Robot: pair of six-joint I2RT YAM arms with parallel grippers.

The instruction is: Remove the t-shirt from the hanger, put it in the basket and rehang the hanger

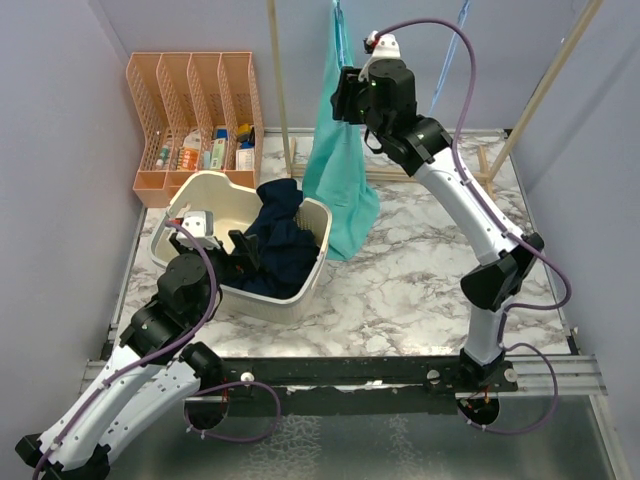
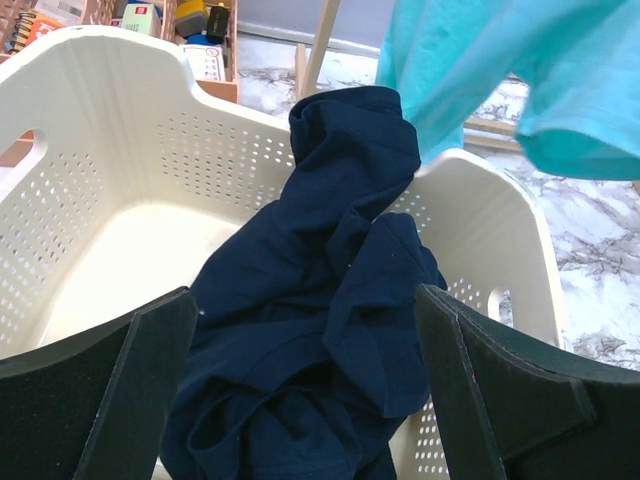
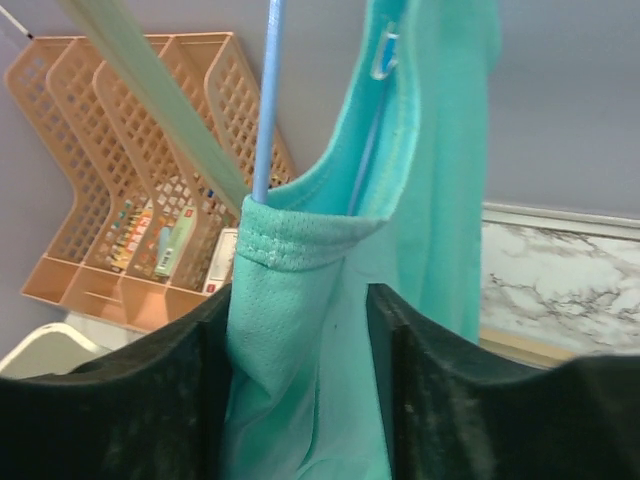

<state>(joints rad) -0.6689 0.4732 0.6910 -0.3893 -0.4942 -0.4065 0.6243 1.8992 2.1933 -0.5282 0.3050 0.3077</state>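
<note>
At the far left, behind the cream laundry basket (image 1: 178,212), stands a peach file organizer (image 1: 195,110) with small packets in its slots. The basket sits on the marble table (image 1: 420,290), and the left gripper (image 2: 305,300) hangs over its near rim. The black fingers (image 2: 140,380) are spread wide apart and grip nothing. A crumpled navy garment (image 2: 340,280) lies between and beyond them, draped from the basket floor up over the basket's far right wall. Just right of the basket and behind it hangs the teal t-shirt (image 1: 340,190). It is still on its light blue hanger (image 3: 265,100), and its lower hem reaches down to the tabletop beside the basket's right corner. A pale wooden pole (image 1: 278,80) rises behind the basket, left of the shirt. Up above the basket's right end, high on the shirt, the right gripper (image 3: 300,330) is at the garment's top. Its fingers (image 3: 190,400) are closing on a fold of the teal mesh just below a stitched opening. The fabric lies between the fingers, with a gap still left beside the right one. One blue hanger arm runs down into that opening directly above the fold. To the right of the basket the right arm (image 1: 470,210) reaches up from the table's near edge to the shirt.
</note>
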